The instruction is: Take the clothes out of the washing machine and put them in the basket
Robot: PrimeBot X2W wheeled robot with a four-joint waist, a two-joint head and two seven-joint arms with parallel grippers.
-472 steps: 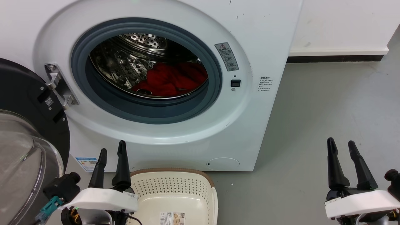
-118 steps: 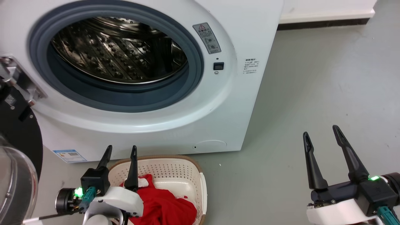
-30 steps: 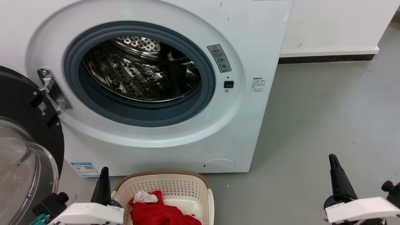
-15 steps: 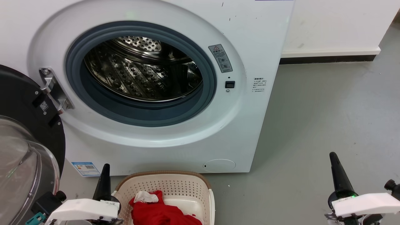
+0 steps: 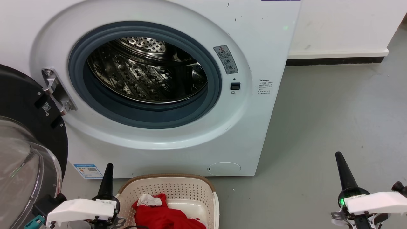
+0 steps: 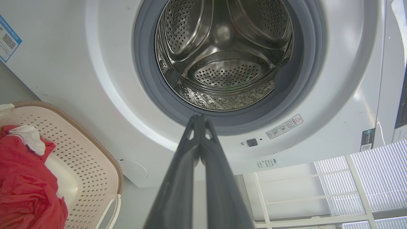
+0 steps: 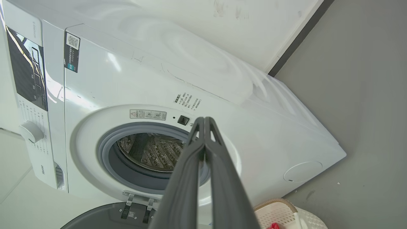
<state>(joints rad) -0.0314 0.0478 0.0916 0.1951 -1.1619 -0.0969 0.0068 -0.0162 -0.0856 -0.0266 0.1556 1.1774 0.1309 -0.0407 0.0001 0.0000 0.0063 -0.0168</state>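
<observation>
The red clothes (image 5: 163, 214) with a white cuff lie in the cream basket (image 5: 178, 186) on the floor in front of the white washing machine (image 5: 178, 140). The steel drum (image 5: 143, 73) holds nothing, and the left wrist view looks straight into the drum (image 6: 222, 60). My left gripper (image 5: 109, 168) hangs just left of the basket, fingers pressed together on nothing. My right gripper (image 5: 339, 157) hovers over bare floor at the lower right, also shut and holding nothing. The clothes (image 6: 25, 187) and basket (image 6: 92, 165) show again at the left wrist view's left.
The black-framed glass door (image 5: 25, 152) stands swung open at the far left, close to my left arm. Grey floor (image 5: 334, 105) stretches to the right of the machine, up to a white wall with a dark skirting (image 5: 337, 60).
Since 15.7 s ago the clothes have gone from the drum into the basket. Since 3.9 s ago both grippers have shut. In the last second the arms have barely moved.
</observation>
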